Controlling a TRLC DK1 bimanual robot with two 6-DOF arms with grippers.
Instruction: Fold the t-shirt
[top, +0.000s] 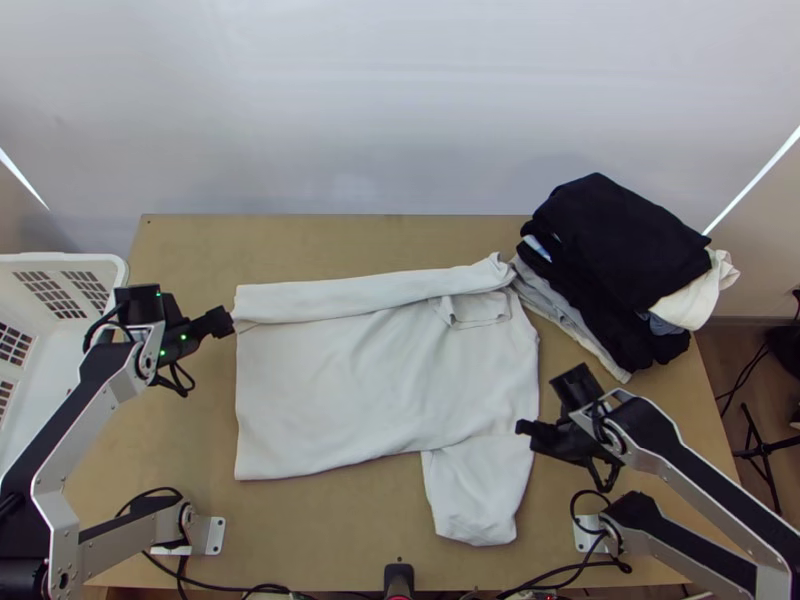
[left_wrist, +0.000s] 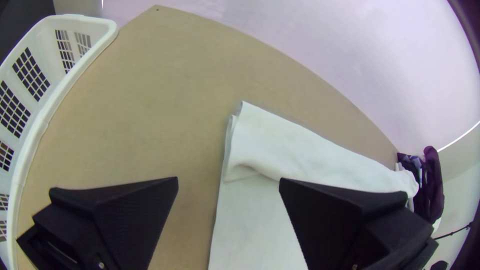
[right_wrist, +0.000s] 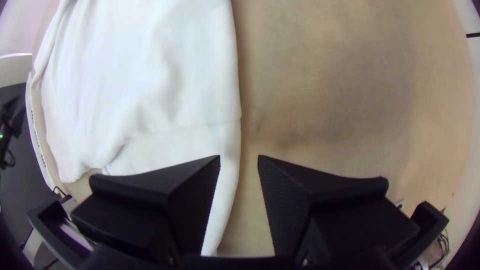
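In the top view, found the white t-shirt lying on the table, mostly spread flat, with the far side folded over into a long strip. Saw the left gripper just beside the hem end of the t-shirt, near this strip, and the right gripper at the shoulder end, close by the near sleeve. Noticed soft, thin cloth, lightly wrinkled around the collar, and wood of a smooth, light brown kind. Saw a pile of clothes, black on top, standing close to the collar end of the t-shirt and so blocking the space there. Beyond the hem end, found a white plastic basket.

In the left wrist view, saw the left gripper with the fingers wide apart, and the t-shirt's hem corner in the gap between. Noticed a raised, rounded fold at this corner. Found the basket, with square holes in the walls, apart from the t-shirt.

In the right wrist view, saw the right gripper with the fingers also apart, at the straight edge of the t-shirt's sleeve. Noticed a seam across the cloth and small soft creases beside.
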